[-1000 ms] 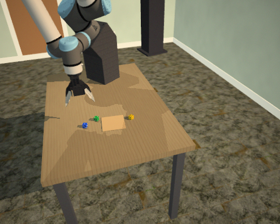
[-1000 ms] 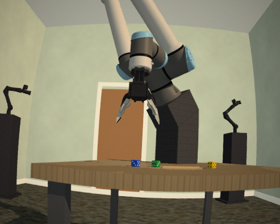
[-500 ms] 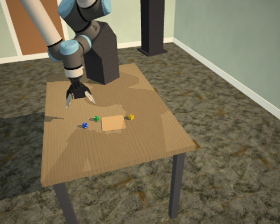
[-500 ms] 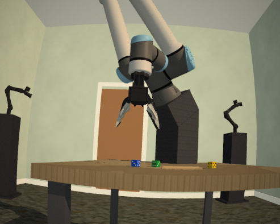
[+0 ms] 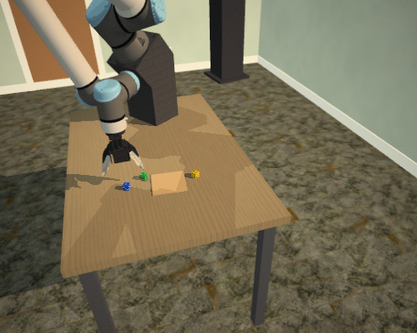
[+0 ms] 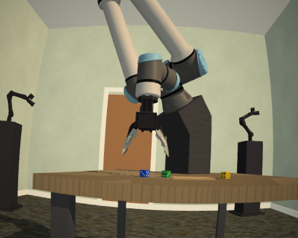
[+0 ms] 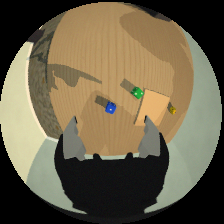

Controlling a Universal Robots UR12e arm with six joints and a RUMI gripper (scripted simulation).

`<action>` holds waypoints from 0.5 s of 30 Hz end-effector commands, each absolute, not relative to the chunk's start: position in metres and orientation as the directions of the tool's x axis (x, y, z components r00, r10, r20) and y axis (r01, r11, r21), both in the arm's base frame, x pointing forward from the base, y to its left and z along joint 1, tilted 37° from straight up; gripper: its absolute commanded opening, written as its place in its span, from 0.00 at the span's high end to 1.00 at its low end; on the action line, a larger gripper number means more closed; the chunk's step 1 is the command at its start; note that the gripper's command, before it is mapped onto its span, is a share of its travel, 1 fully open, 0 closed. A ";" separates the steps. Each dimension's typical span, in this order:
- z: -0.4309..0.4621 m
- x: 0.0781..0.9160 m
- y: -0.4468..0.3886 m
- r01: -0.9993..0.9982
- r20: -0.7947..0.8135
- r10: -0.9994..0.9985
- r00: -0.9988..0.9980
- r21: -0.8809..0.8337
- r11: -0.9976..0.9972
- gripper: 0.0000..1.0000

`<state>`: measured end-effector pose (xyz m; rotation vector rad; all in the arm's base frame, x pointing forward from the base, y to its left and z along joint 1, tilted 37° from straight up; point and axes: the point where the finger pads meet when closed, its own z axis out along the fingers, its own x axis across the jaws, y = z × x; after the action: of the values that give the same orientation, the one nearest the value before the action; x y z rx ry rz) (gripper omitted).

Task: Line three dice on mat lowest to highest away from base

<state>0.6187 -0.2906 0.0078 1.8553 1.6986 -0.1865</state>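
A blue die point(image 5: 126, 186) point(image 6: 144, 173) point(image 7: 110, 107) lies flat on the table, left of the mat in the top view. A green die point(image 5: 143, 176) point(image 6: 165, 174) point(image 7: 137, 92) lies close beside the mat's left edge, off it. A yellow die point(image 5: 194, 174) point(image 6: 225, 175) point(image 7: 172, 110) lies off the mat's right side. The orange mat point(image 5: 168, 183) point(image 6: 193, 178) point(image 7: 154, 107) bears no die. My gripper point(image 5: 123, 171) point(image 6: 145, 153) point(image 7: 110, 116) is open and empty, above the table near the blue and green dice. The numbers on top are too small to read.
The wooden table point(image 5: 177, 224) point(image 6: 90, 184) point(image 7: 100, 45) carries the dice and mat. The robot's dark pedestal point(image 5: 153, 80) point(image 6: 188, 142) stands at its back edge. Two pillars with small dark arms stand behind at left and right in the exterior view.
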 end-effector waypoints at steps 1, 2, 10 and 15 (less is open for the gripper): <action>-0.007 0.626 -0.300 0.941 -0.490 0.855 0.167 0.338 0.010 0.00; -0.007 0.626 -0.300 0.941 -0.490 0.855 0.167 0.338 0.010 0.00; -0.008 0.626 -0.301 0.941 -0.490 0.855 0.167 0.338 0.010 0.00; -0.008 0.626 -0.301 0.941 -0.490 0.855 0.167 0.338 0.010 0.00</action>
<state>0.6260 -0.3015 -0.0086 1.8538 1.6980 -0.1859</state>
